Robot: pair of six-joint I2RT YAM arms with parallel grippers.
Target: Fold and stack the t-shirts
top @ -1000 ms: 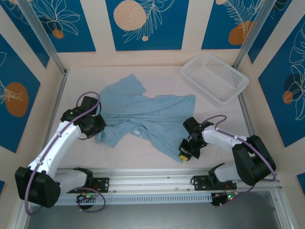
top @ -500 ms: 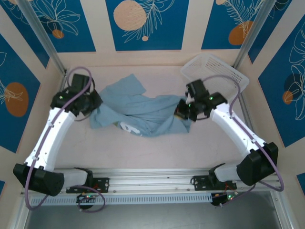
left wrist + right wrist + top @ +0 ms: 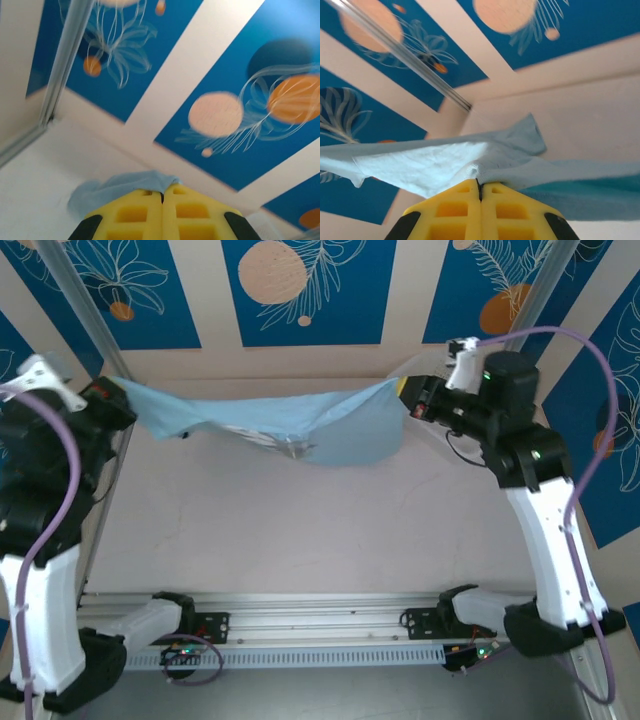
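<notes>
While the t-shirt (image 3: 350, 430) hangs, blue walls (image 3: 345, 315) surround it

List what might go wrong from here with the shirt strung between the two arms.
1. The left tool pinches only a small edge of the t-shirt, so tension could pull it free.
2. The cloth sags, bunched in the middle, so it may land creased rather than flat.
3. The right tool also grips right at the fabric's edge and might slip.
</notes>
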